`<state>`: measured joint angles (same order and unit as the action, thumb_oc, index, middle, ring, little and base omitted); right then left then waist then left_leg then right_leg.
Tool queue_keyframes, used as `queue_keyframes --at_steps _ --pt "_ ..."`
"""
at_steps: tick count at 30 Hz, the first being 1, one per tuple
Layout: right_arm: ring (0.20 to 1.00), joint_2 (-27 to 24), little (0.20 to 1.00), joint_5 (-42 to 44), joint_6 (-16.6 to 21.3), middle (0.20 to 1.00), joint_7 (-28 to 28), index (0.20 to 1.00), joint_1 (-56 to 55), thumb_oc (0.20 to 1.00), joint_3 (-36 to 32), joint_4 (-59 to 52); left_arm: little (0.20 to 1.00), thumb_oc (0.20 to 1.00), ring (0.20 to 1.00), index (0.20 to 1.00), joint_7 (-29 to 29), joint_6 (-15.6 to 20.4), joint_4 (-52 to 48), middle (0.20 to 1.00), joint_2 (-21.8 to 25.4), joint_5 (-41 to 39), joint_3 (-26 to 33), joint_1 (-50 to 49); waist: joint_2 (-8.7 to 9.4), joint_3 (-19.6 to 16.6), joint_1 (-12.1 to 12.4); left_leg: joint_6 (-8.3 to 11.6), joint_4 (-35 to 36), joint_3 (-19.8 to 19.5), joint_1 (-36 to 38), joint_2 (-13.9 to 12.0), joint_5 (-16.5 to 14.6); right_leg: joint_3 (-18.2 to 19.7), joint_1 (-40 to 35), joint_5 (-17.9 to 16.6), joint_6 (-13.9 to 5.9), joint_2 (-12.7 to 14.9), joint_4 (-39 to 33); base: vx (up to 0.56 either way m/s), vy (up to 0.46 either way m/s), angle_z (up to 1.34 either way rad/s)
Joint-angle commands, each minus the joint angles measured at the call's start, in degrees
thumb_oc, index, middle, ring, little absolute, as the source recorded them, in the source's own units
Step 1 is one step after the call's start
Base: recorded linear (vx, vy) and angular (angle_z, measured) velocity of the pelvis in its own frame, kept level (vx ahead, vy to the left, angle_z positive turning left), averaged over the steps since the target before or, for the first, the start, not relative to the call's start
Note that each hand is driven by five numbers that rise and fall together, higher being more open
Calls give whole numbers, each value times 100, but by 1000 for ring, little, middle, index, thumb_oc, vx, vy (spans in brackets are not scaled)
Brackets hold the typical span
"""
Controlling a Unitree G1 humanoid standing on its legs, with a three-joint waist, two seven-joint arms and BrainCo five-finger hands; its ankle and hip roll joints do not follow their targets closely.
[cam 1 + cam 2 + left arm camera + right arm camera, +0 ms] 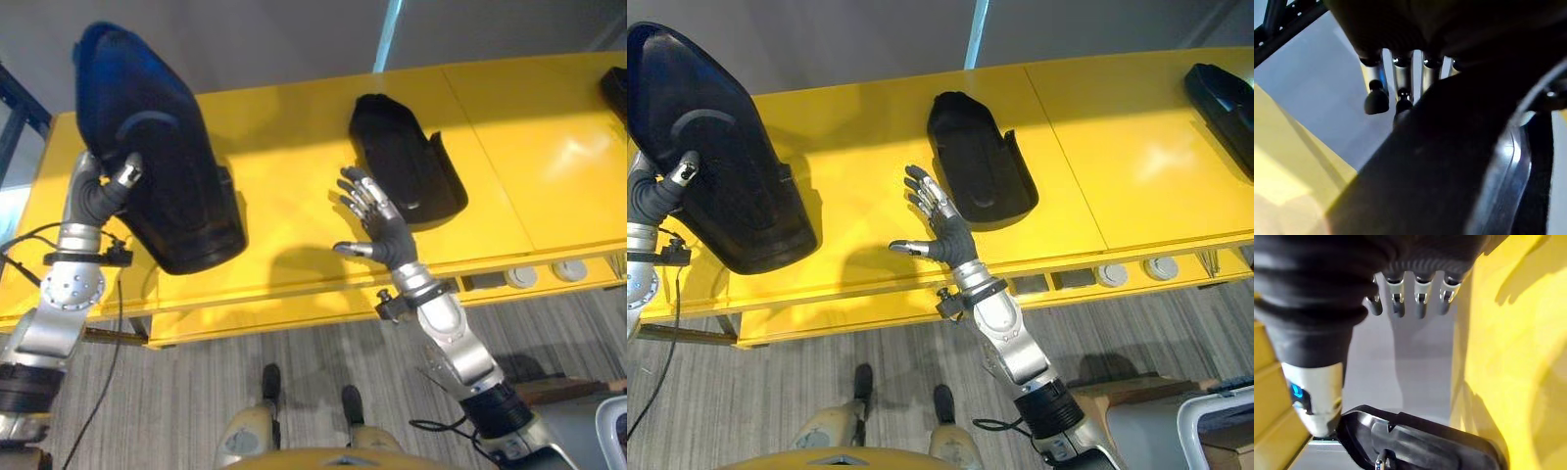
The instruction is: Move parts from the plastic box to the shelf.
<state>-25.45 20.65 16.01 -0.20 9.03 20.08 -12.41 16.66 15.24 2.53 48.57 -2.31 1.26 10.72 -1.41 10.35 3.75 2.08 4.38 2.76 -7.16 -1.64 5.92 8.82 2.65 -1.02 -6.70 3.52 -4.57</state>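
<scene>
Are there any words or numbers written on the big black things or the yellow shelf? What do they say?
None: no words, numbers or signs can be read anywhere.
Large black part, held up by the left hand: plain, no writing.
Smaller black part lying on the yellow shelf: plain.
Third black part at the shelf's right end: plain.
Round pieces under the shelf's front edge: too small to tell.

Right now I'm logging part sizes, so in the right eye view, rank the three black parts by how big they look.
1. Black part held by the left hand, though it is nearer the camera.
2. Middle black part on the yellow shelf.
3. Black part at the right edge, partly cut off, so unsure.
</scene>
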Motion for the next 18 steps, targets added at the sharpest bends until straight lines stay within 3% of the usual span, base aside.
queue_keyframes --at_steps 1,7,18 --pt "1000 -75 1000 188 230 1000 182 1000 149 1000 -88 -243 200 200 200 200 -208 189 507 200 447 -415 -127 708 80 -139 -33 227 -483 335 317 -241 -1057 60 204 833 -304 -64 695 -28 10 -13" --pt "1000 -41 1000 168 240 1000 242 1000 193 1000 66 -146 200 200 200 200 -653 169 1530 200 740 -1182 -702 1269 82 -67 -115 250 -446 430 218 -299 -987 152 381 766 -331 -108 693 -21 19 -14" --pt "1000 35 1000 184 343 1000 280 1000 288 1000 140 -101 200 200 200 200 -1039 -124 2764 200 1239 -972 -1596 2303 54 26 -196 259 -435 585 182 -340 -960 246 514 702 -408 -122 697 -10 23 -9"
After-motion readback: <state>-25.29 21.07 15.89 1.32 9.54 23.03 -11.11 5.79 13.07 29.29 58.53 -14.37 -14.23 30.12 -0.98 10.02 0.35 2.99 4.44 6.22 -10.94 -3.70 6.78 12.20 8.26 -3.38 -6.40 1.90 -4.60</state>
